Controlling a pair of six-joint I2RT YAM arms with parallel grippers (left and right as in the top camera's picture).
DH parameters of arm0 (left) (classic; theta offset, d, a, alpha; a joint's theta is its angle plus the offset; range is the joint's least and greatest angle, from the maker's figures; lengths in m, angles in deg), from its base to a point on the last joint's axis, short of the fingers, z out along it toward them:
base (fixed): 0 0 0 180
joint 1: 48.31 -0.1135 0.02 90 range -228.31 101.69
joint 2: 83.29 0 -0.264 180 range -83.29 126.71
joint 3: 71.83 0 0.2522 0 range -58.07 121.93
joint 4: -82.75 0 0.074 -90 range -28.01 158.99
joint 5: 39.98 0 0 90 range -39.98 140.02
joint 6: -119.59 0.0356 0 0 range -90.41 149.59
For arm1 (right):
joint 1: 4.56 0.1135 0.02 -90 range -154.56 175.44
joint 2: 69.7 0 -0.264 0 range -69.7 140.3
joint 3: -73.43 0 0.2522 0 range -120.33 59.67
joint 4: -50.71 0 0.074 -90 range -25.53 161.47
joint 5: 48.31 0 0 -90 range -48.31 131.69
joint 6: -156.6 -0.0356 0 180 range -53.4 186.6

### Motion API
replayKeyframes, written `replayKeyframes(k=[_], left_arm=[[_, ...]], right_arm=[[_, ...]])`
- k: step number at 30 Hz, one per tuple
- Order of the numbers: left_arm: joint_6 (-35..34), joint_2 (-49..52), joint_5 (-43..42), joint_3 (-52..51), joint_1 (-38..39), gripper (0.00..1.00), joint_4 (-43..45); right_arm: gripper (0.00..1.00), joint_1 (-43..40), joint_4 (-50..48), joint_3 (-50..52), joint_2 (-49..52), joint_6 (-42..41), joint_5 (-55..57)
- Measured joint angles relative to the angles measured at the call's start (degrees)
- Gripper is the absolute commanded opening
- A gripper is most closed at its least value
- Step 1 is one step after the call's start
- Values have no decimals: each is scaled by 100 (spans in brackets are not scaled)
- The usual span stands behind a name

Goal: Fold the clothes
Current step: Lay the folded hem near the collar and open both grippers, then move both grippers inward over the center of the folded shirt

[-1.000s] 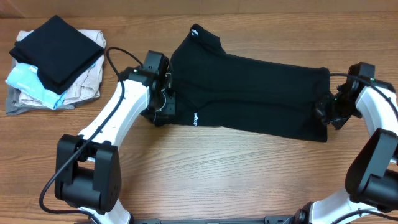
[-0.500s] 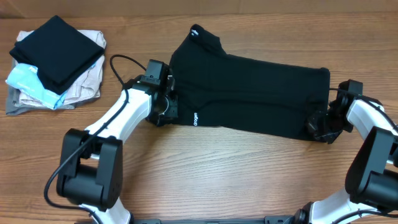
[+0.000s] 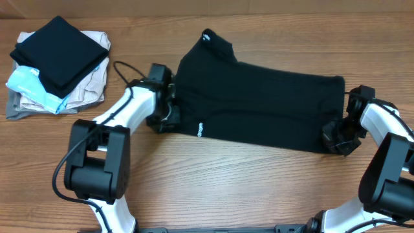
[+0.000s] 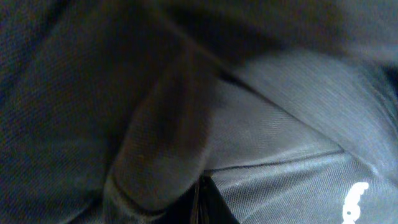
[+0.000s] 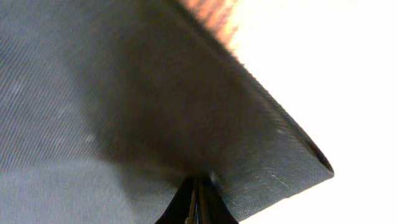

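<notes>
Black soft fabric: the shirt (image 3: 259, 110) lies spread flat on the wooden table (image 3: 226, 188), well right of the folded pile (image 3: 58, 65). Both pincers are shut and resting on it, my left gripper (image 3: 169, 115) on the edge nearer the pile, my right gripper (image 3: 336, 137) on the far hem corner. I judge a fold is starting; next I must lift my right gripper without the cloth. No room shows beyond the tabletop.

Garment pile (image 3: 58, 65) and shirt (image 3: 259, 97) leave front table (image 3: 246, 188) free.

Matt woven shirt (image 3: 259, 107) — wood-grain table (image 3: 226, 188).
</notes>
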Motion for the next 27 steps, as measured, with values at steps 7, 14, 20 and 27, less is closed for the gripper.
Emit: replayKeyframes(k=[7,14,20,27], left_arm=[[-68,-61,-20,-22,-295,4,-586],[-90,-420,247,-87,-295,10,-680],[-103,-1080,227,310,-295,5,-734],[-107,-1429,-107,800,-284,4,-675]], right_arm=[[5,-116,31,0,0,-127,313],[4,-245,348,-142,28,-168,507],[4,-306,1038,-1178,66,-20,293],[4,-63,1113,-1956,66,1123,-1469]])
